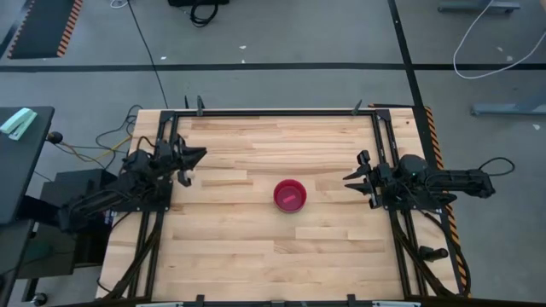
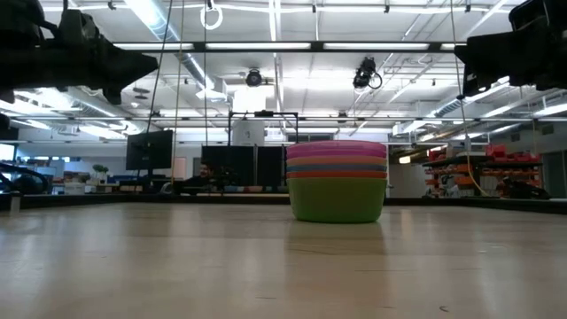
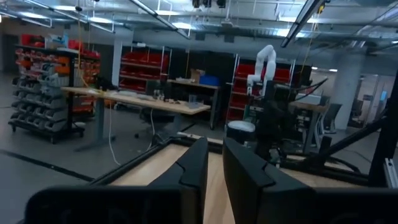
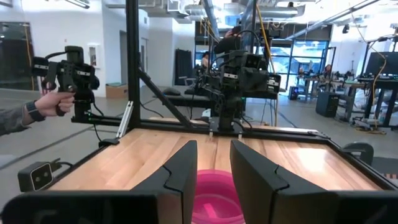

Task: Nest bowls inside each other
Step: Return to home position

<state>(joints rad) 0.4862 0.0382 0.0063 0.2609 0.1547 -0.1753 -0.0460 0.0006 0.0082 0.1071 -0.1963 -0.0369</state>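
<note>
I read the stack of round plastic bowls as magenta, purple, blue, orange, green (pale plank-striped wooden table).

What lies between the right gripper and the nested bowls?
Only bare wooden table; the high view shows nothing between the right gripper and the nested bowls.

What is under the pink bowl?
Beneath the pink bowl show the rims of the purple bowl, blue bowl and orange bowl, then the green bowl. Their insides are covered.
</note>
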